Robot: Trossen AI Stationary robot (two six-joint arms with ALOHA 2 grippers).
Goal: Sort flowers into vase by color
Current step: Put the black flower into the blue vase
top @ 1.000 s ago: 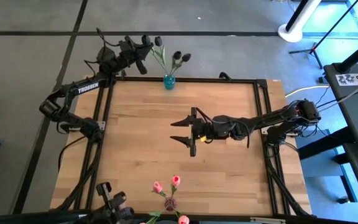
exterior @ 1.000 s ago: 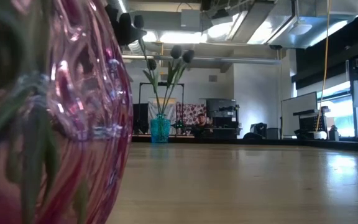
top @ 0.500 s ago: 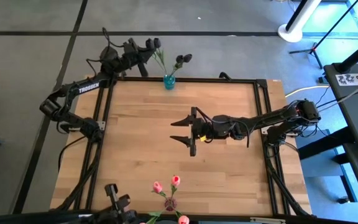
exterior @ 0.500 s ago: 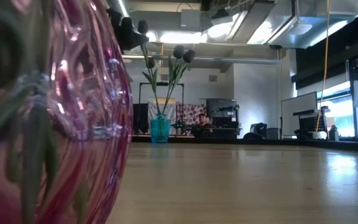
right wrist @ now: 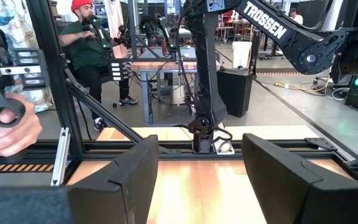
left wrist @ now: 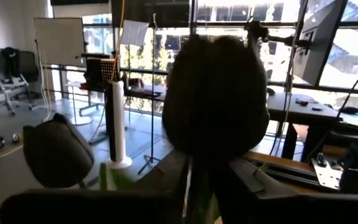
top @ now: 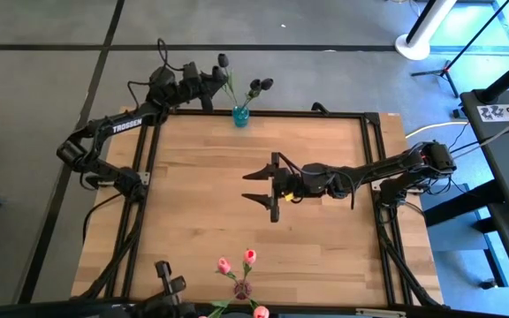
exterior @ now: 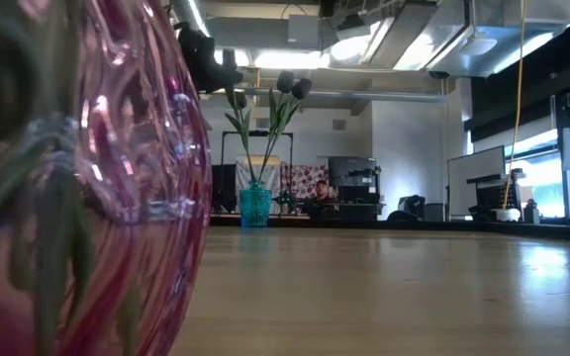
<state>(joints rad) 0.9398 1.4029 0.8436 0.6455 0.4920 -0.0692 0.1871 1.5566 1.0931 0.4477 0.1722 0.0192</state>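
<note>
A small blue vase [top: 240, 116] stands at the table's far edge with dark-headed flowers [top: 259, 86] in it. My left gripper [top: 210, 84] is level, high up just left of that vase, with one dark flower [left wrist: 215, 93] at its tips. That flower's stem [top: 233, 93] slants down to the vase mouth. The fingers [left wrist: 160, 177] stand a narrow gap apart on either side of the stem. The pink vase [top: 243, 288], with pink flowers [top: 250, 256], stands at the near edge. My right gripper [top: 262, 186] hovers open over mid-table. My left gripper has the dark flower's stem [left wrist: 189, 186], just below the head, between its level fingers. The fingers lie across the stem, and the head stands upright above them. Whether a finger still touches the stem, I cannot tell.
The pink vase [exterior: 77, 188] fills the low view's left side. A black frame [top: 369, 141] runs round the wooden table. Beyond the far edge a person [right wrist: 89, 43] sits, and a hand [right wrist: 5, 127] holds a controller. Bare wood lies between the two vases.
My left gripper has sunk a little toward the blue vase and tipped its front end downward, taking the dark flower down with it. The flower's head now stands lower, near the other dark heads.
</note>
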